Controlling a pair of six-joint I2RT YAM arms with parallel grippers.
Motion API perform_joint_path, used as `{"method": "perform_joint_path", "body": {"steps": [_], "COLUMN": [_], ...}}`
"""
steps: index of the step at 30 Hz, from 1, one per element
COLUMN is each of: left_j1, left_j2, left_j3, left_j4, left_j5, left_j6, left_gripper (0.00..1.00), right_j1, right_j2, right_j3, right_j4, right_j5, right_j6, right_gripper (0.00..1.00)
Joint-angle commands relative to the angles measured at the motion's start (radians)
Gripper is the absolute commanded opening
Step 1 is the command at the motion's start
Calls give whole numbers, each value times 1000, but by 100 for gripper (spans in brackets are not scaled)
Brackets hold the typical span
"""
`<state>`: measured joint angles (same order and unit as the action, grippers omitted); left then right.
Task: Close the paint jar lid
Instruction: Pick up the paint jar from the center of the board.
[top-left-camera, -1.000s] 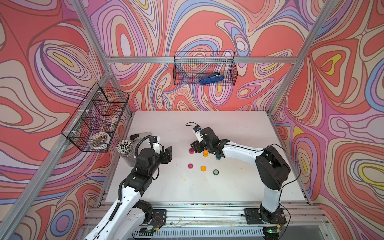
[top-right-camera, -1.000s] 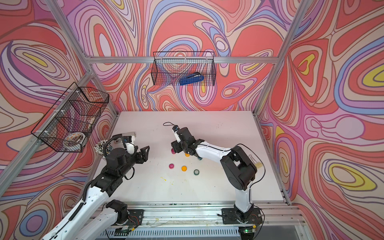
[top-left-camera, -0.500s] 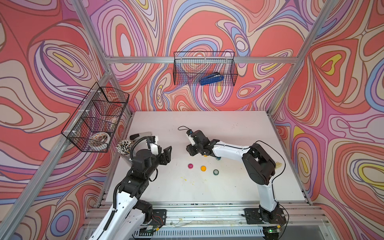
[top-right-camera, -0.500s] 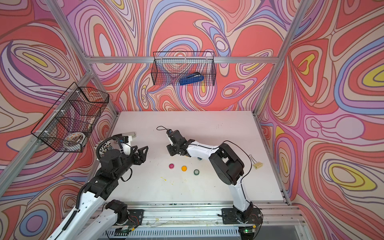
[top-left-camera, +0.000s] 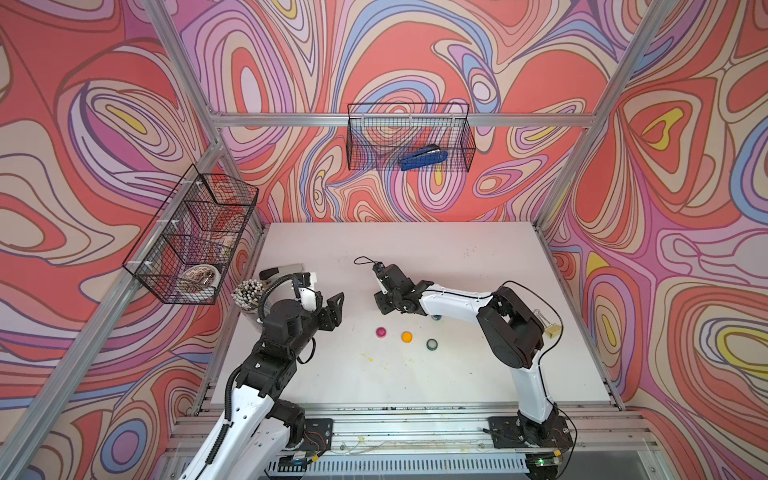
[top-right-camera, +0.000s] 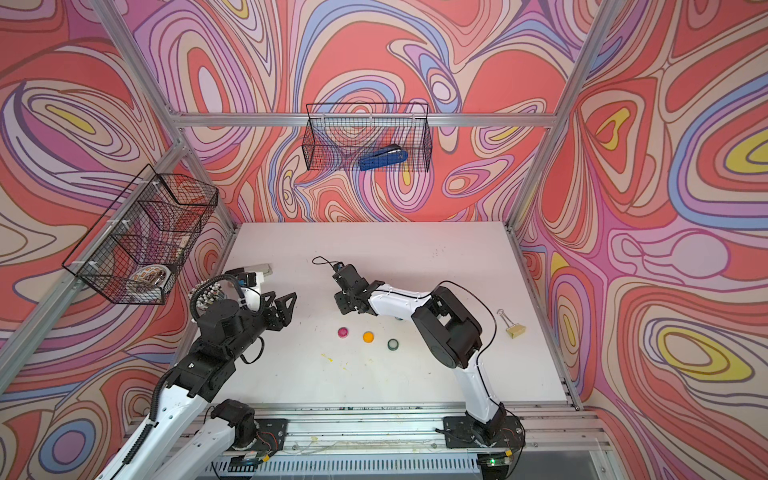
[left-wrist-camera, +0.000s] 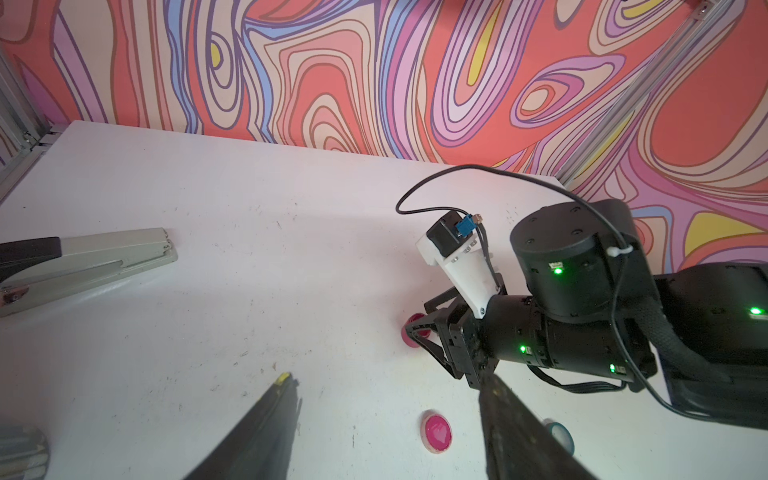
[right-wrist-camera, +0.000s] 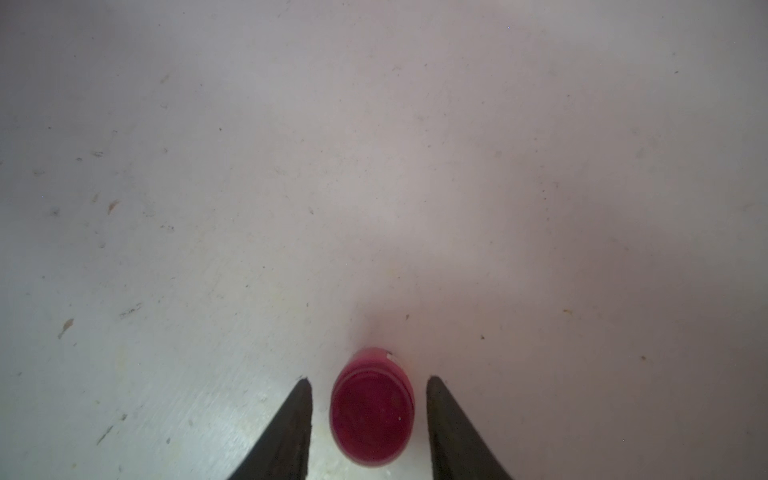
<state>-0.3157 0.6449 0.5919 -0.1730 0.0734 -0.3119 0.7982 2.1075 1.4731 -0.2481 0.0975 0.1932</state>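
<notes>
The right claw (right-wrist-camera: 370, 380) has slid leftward and narrowed, its fingers straddling the magenta paint jar (right-wrist-camera: 372, 415) without touching. The left claw (top-left-camera: 334, 309) gapes. A magenta lid (top-left-camera: 381, 332) lies nearby.

Swirly walls (top-left-camera: 415, 62): red, pink, purple, blue & yellow. White flat worktop (top-left-camera: 457, 257). Pink round lid (top-left-camera: 381, 332), orange round lid (top-left-camera: 406, 337), green round lid (top-left-camera: 432, 343). Dark pink round jar (right-wrist-camera: 372, 409).

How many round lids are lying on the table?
3, in a row: pink lid on the robot's left, orange lid in the middle, green lid on its right. More may hide under the right arm.
</notes>
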Motion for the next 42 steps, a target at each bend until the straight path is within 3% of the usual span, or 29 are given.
{"method": "perform_joint_path", "body": {"steps": [1, 20, 30, 42], "left_j1": [-5, -5, -4, -5], "left_j2": [-5, -7, 10, 144], "left_j3": [-6, -24, -35, -103], "left_j4": [9, 30, 46, 303], "left_j5": [13, 20, 16, 150], "left_j6": [-16, -21, -26, 30], "left_gripper": [71, 71, 71, 71], "right_j1": [5, 5, 6, 0], "right_j2": [25, 49, 43, -8], "right_j3": [26, 22, 23, 145], "right_j4": [-13, -25, -36, -211], "right_j5": [15, 4, 19, -75], "right_j6": [14, 26, 20, -44], "right_gripper": [46, 31, 30, 30]}}
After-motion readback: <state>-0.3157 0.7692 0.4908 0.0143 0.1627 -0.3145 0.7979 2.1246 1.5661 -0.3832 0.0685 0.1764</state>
